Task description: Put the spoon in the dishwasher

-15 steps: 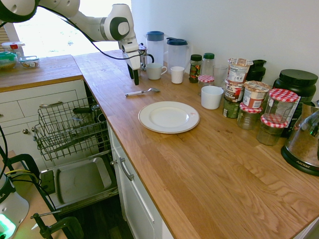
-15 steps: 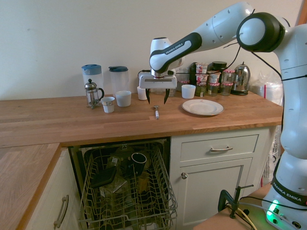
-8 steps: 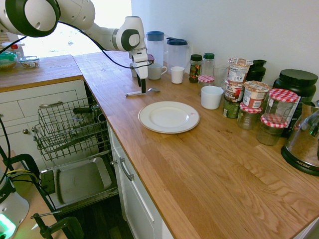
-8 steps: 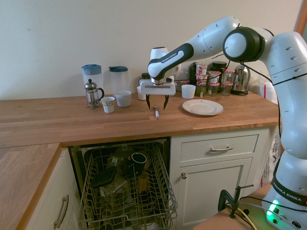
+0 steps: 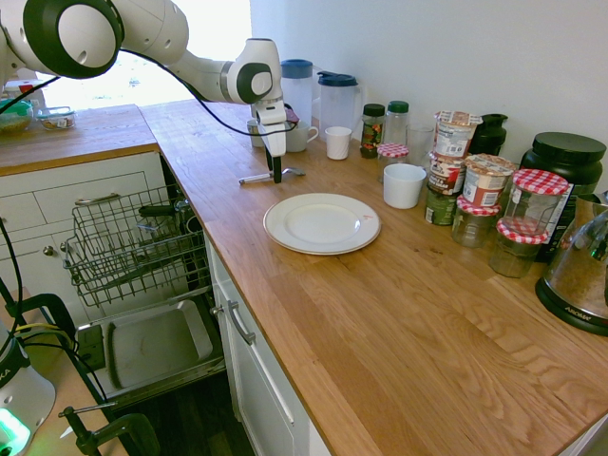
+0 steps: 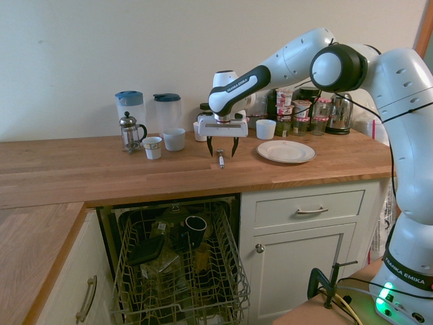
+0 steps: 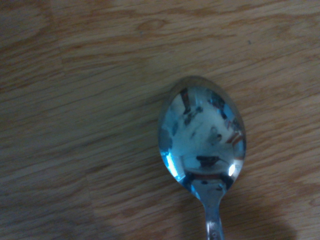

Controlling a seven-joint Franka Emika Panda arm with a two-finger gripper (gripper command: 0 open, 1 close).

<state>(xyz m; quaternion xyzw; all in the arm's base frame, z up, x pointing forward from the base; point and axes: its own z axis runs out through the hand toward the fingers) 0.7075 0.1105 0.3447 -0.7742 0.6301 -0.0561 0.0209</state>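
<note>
Two dark fingers of the white arm's claw (image 6: 221,149) stand spread wide, pointing straight down over the slim shiny silver metal spoon (image 6: 220,160), one on each side of it. Nothing is gripped; whether the fingertips touch the spoon cannot be told. It lies flat on the wooden bench (image 5: 399,304), left of the round white plate (image 6: 286,152) in the second exterior view. Below, the dishwasher's dark wire rack (image 6: 177,267) stands pulled out.
</note>
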